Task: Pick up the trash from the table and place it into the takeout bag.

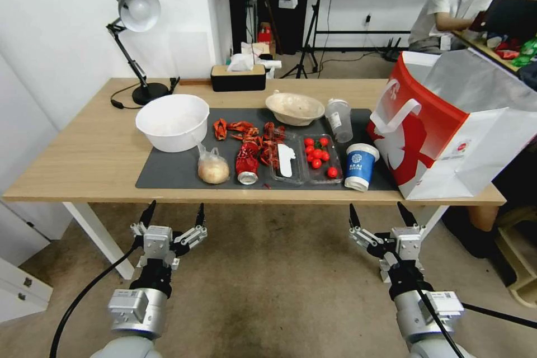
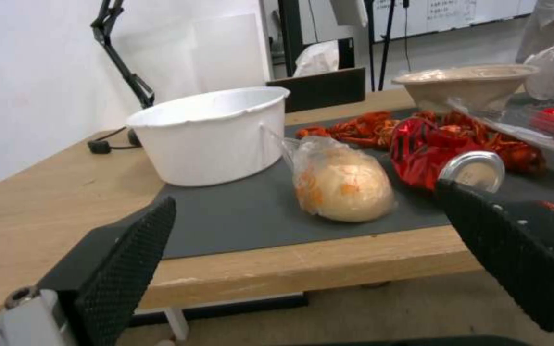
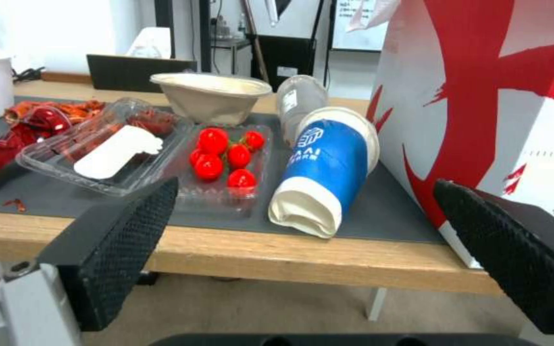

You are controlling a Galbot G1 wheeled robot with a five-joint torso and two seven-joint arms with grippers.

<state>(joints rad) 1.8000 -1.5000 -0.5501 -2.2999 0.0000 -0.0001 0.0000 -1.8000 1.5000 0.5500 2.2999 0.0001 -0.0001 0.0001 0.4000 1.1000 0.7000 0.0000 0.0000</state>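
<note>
Head view: both arms in front of the worktop (image 1: 84,162), grippers a little above its height, over the floor. Left gripper (image 1: 174,215) points forward toward the worktop with its jaws spread wide and nothing between them; right gripper (image 1: 379,214) is in the same pose, also wide apart and empty. On the dark mat (image 1: 168,170), from the robot's left: big white bowl (image 1: 172,121), bun in a clear bag (image 1: 213,169) near the front edge, crushed red can (image 1: 246,163) just beside it, clear tray of cherry tomatoes (image 1: 319,158), blue-and-white paper cup (image 1: 359,165) on its side. Behind them sit a shallow beige bowl (image 1: 295,107) and a clear plastic cup (image 1: 339,119). Takeout bag (image 1: 447,128) stands at the right end, red face with white handle toward the mat, mouth open. Left wrist view: left gripper fingers (image 2: 123,262) apart, framing the bun (image 2: 343,185); the can (image 2: 444,156) lies on its side, metal end facing the camera, white bowl (image 2: 213,134) behind. Right wrist view: right gripper fingers (image 3: 120,240) apart, the paper cup (image 3: 328,168) centred between them, bag (image 3: 482,105) just beside it, tomatoes (image 3: 226,154) on the other side.
</note>
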